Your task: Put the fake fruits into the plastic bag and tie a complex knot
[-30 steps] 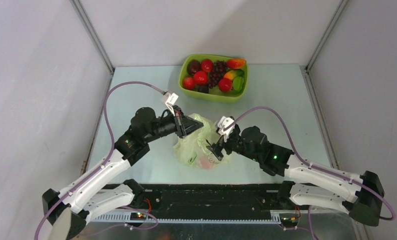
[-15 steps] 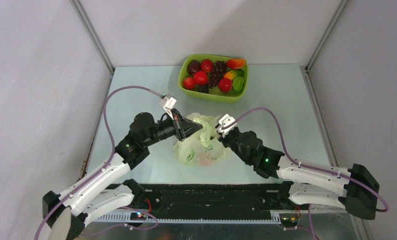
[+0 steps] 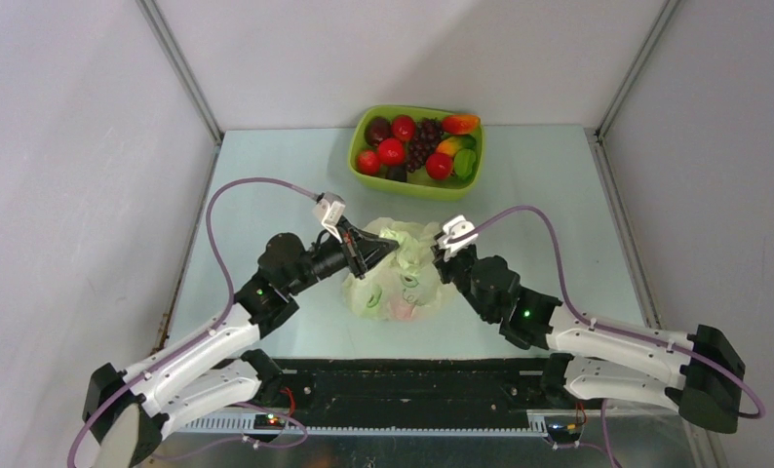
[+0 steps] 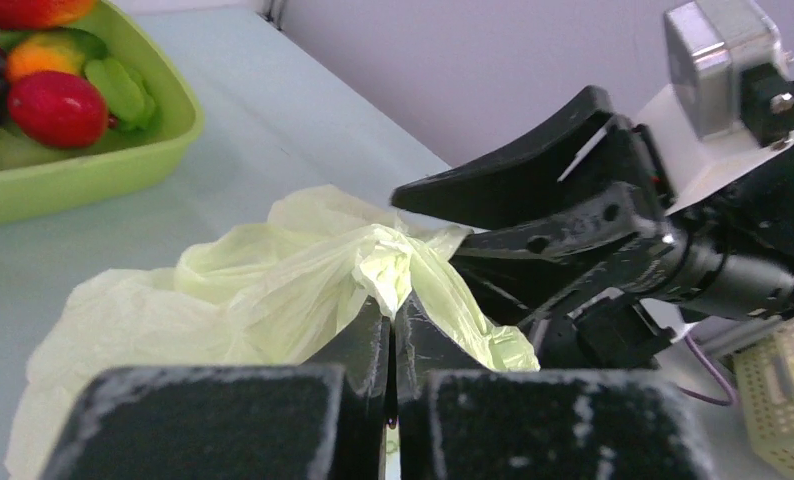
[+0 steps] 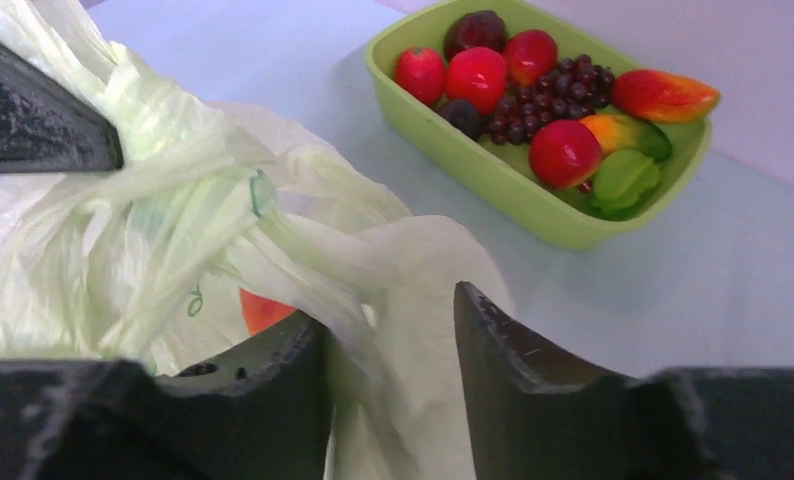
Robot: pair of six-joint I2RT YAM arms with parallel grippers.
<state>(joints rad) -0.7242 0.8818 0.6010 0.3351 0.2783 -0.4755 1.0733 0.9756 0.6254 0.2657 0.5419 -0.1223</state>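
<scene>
Pale yellow-green plastic bag (image 3: 393, 285) crumpled mid-counter (image 3: 559, 195) between both arms, left claw (image 4: 393, 318) closed, pinching a fold at bag top, right claw (image 5: 393, 320) part open, bag film running between its fingers, reddish fruit (image 5: 264, 309) showing through bag, other fake fruits (image 3: 392, 151) in lime-green tray (image 3: 414, 188) at far side.

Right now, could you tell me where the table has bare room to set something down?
Bare table lies left of the tray and right of it, out to each edge. Crowded mid-table: the left gripper and right gripper meet at the bag.
</scene>
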